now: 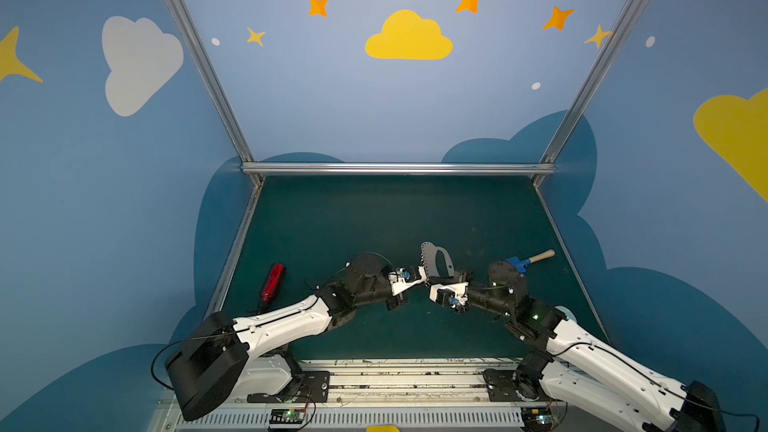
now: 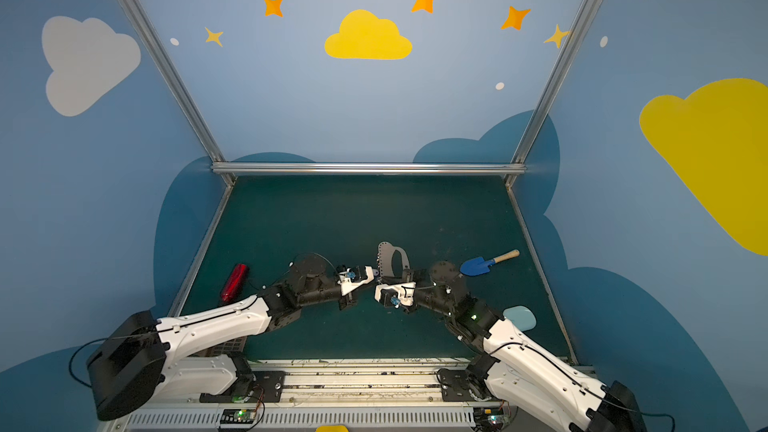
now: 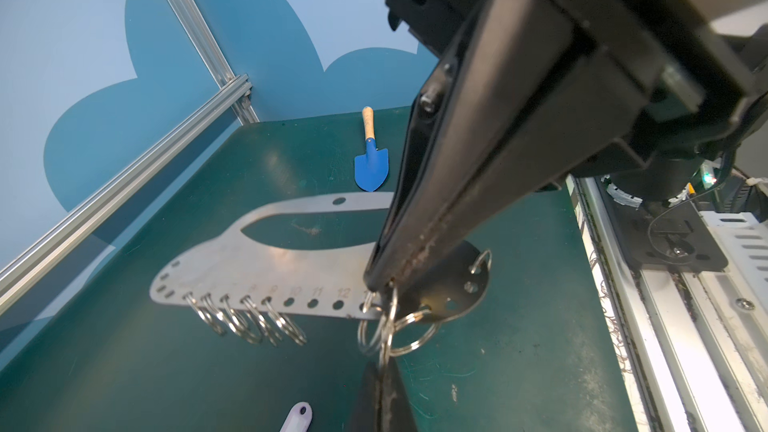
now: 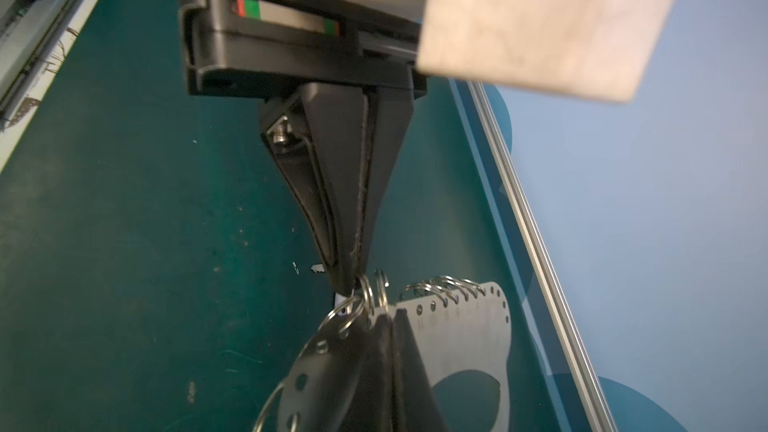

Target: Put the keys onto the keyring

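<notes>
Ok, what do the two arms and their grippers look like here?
Both the left arm and right arm have white shells with black joints and a thin black cable along each. The left gripper and right gripper have white bodies and black tapering jaws.

A: Where does the stereo head sit?
B: High over the near edge, looking down and toward the far wall (image 1: 395, 118); both top views cover the whole table (image 1: 374, 222).
A: And the wrist cameras?
B: Each rides its arm's wrist, very close in. The left one faces right and far, toward the trowel (image 3: 371, 164); the right one faces left. Both share the keyring (image 3: 266, 263) (image 4: 457, 326).
</notes>
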